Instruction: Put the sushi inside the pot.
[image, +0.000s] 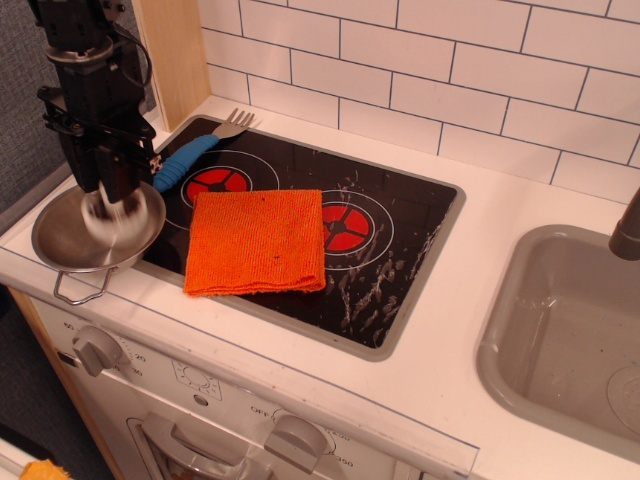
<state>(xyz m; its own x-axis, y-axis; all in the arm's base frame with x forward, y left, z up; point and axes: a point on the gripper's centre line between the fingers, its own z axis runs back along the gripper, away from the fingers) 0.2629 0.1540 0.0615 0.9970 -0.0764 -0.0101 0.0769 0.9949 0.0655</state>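
Note:
The sushi (112, 214) is a blurred white disc just under my fingertips, inside the rim of the pot. The pot (62, 240) is a shiny steel bowl with wire loop handles, at the counter's front left corner beside the stove. My black gripper (112, 188) hangs straight down over the pot's right half. Its fingers look parted, and the sushi sits lower than them, loose from them. The blur hides the sushi's dark top.
An orange cloth (256, 240) lies folded on the black stove top (390, 230). A fork with a blue handle (195, 152) lies behind the pot, near my gripper. A grey sink (570, 330) is at the right. Stove knobs (97, 348) are below the front edge.

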